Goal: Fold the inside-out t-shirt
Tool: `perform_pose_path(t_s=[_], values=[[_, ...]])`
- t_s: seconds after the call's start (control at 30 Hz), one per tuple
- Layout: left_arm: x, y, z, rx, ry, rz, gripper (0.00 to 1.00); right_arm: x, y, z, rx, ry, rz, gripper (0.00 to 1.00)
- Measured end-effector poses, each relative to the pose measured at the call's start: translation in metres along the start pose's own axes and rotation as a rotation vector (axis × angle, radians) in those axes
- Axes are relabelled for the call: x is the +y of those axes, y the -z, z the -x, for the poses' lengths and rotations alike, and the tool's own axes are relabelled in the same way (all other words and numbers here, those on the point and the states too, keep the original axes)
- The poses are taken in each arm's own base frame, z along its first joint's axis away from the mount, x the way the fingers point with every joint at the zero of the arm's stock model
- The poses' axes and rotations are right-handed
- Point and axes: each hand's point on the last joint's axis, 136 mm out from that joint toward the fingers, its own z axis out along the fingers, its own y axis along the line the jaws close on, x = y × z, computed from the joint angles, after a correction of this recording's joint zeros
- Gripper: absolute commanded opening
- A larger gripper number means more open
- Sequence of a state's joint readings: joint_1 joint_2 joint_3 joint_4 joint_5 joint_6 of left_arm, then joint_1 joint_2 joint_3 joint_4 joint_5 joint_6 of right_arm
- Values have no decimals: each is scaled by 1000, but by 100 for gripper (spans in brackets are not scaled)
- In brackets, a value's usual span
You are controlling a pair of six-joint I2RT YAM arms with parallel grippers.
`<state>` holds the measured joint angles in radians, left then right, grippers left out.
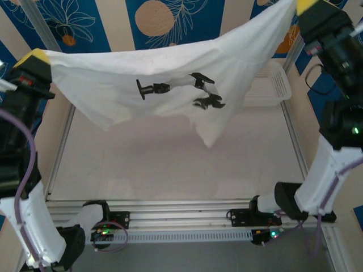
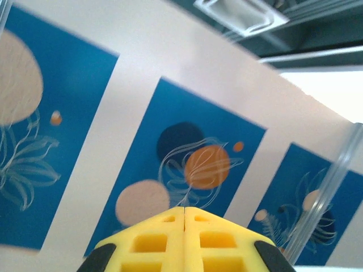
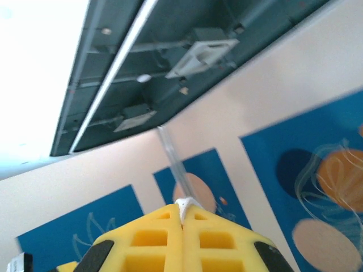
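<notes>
Yellow fingers of the left hand (image 2: 184,211) are pressed flat together in the left wrist view, with no gap and no cloth showing at the tips there. From the top view the left hand (image 1: 35,56) has the left end of the t-shirt (image 1: 170,73) running straight into it, so I read it as clamped on that corner.

Right hand (image 3: 182,208) is closed too, with a sliver of white cloth pinched at the tip seam. In the top view the right hand (image 1: 306,4) carries the other end.

Key geometry:
- The t-shirt hangs in the air, strung between the two hands.
- Its long axis runs left to right across the tabletop (image 1: 170,170).
- The right end sits further back in the frame than the left, so the top edge slopes.
- The cloth bellies down between the hands. The lowest point is right of centre and appears to hang clear of the tabletop, though I can't rule out contact.
- The cloth lies inward and below from each hand. Neither arm is nearer, since each owns one end.
- The white mesh basket (image 1: 275,85) sits far right, partly behind the hanging cloth.

Judgement: the cloth is not yet spread flat. The next move likely means levelling the two ends and lowering them together, so the drooping tip lands first and lays out rather than bunching. The risk is cloth dragging over the basket on the right.
</notes>
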<state>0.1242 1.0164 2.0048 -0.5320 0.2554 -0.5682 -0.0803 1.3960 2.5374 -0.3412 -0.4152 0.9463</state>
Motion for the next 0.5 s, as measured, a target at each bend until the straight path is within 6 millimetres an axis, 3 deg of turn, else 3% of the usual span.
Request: perform_pose_path(t_s=[0.1, 0.2, 0.3, 0.5], values=[[-26, 26, 25, -74, -29, -53, 0, 48, 22, 12, -48, 63, 79, 0], [-40, 42, 38, -116, -46, -84, 0, 69, 33, 15, -67, 87, 118, 0], [-41, 43, 38, -114, -47, -89, 0, 66, 32, 12, -59, 76, 119, 0], [-31, 31, 28, -77, -59, -64, 0, 30, 12, 2, -21, 26, 78, 0]])
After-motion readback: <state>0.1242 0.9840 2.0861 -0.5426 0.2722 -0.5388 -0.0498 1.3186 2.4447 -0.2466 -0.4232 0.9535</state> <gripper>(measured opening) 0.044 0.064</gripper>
